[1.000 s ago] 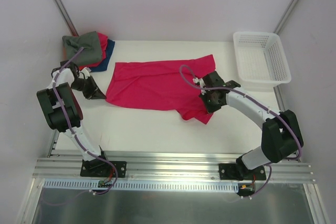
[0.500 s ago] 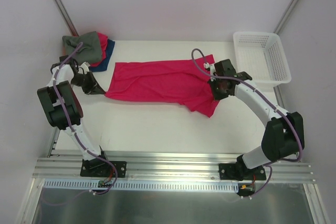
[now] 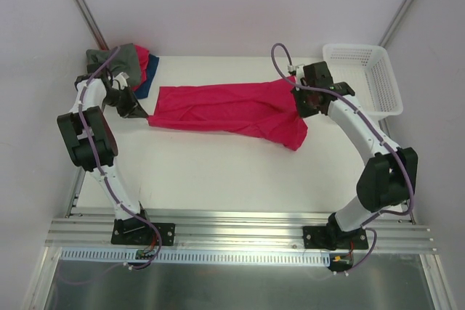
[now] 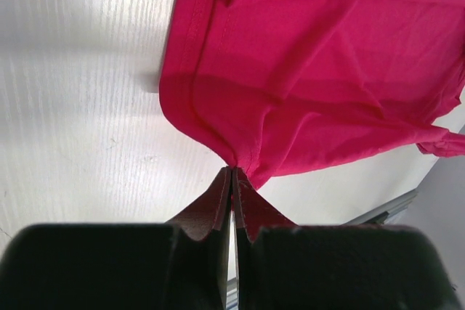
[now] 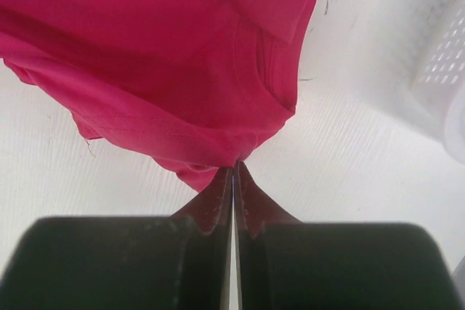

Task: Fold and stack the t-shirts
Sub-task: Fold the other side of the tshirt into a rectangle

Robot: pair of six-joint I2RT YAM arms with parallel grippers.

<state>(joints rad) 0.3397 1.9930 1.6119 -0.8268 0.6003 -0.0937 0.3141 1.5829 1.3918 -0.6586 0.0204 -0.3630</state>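
The crimson-red t-shirt (image 3: 225, 109) is stretched left to right across the white table, partly lifted. My left gripper (image 3: 143, 113) is shut on its left edge, seen pinched in the left wrist view (image 4: 234, 168). My right gripper (image 3: 299, 104) is shut on its right edge, seen pinched in the right wrist view (image 5: 234, 165). A corner of the shirt hangs down below the right gripper. A folded pile sits at the back left: a grey-green t-shirt (image 3: 116, 63) on top, a red one and a dark blue t-shirt (image 3: 147, 78) under it.
The white lattice basket (image 3: 362, 78) stands at the back right, close to my right gripper. The table's left edge and the frame post are near my left arm. Metal rails run along the near edge.
Both grippers have moved toward the back of the table with the red t-shirt, which is pulled longer and narrower. The right gripper is now close to the basket, the left close to the pile.
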